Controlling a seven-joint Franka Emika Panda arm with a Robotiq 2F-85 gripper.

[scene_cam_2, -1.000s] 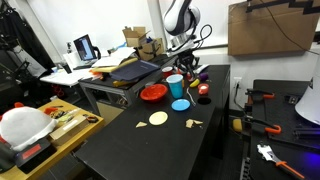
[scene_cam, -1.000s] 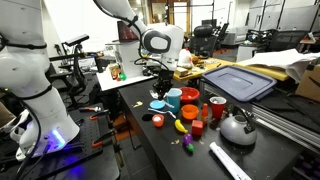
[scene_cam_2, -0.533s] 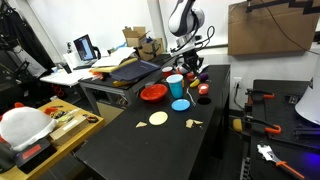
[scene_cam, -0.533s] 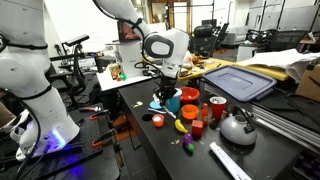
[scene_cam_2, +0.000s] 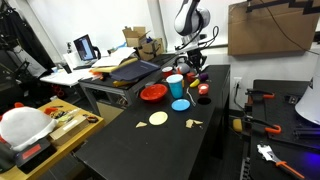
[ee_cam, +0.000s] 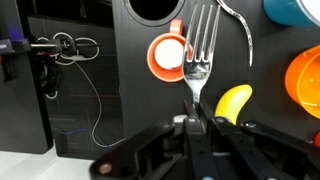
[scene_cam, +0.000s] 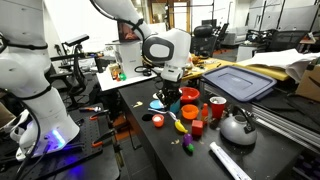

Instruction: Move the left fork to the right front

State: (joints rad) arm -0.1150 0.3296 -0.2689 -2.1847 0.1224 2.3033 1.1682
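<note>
In the wrist view the left fork (ee_cam: 200, 48), slim and silver, stands with its tines pointing up, and my gripper (ee_cam: 190, 106) is shut on its handle. It hangs in the air above the black table, over a small red cup (ee_cam: 168, 55) and a yellow banana (ee_cam: 232, 103). A second thin fork (ee_cam: 238, 22) lies on the table at the upper right. In both exterior views the gripper (scene_cam: 170, 88) (scene_cam_2: 193, 62) hovers above the cluster of cups; the fork is too thin to make out there.
Below the gripper stand a blue cup (scene_cam: 174, 99) and red cups (scene_cam: 217, 108). A kettle (scene_cam: 237, 127) and a flat white strip (scene_cam: 230, 160) lie nearer the front. A red bowl (scene_cam_2: 153, 93) and blue disc (scene_cam_2: 180, 104) sit nearby. An orange bowl (ee_cam: 305, 85) lies at the wrist view's right.
The arm has shifted sideways over the cups, rightwards in both exterior views, with the fork still held. Nothing on the table has moved.
</note>
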